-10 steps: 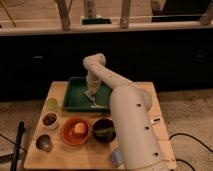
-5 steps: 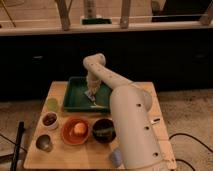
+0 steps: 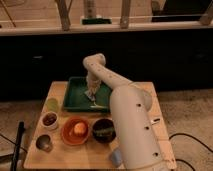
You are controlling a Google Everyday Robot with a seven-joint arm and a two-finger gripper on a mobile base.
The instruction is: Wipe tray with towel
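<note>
The dark green tray (image 3: 75, 97) lies at the back of the wooden table. My gripper (image 3: 91, 96) reaches down into the tray's right half from the white arm. A pale towel (image 3: 98, 105) lies on the tray floor just under and to the right of the gripper, touching it.
An orange bowl (image 3: 75, 131) holding an orange ball sits in front of the tray. A dark bowl (image 3: 103, 130) is to its right, a small white bowl (image 3: 49, 120), a metal cup (image 3: 44, 143) and a pale green cup (image 3: 52, 104) to the left. The arm's white body (image 3: 132, 125) covers the table's right side.
</note>
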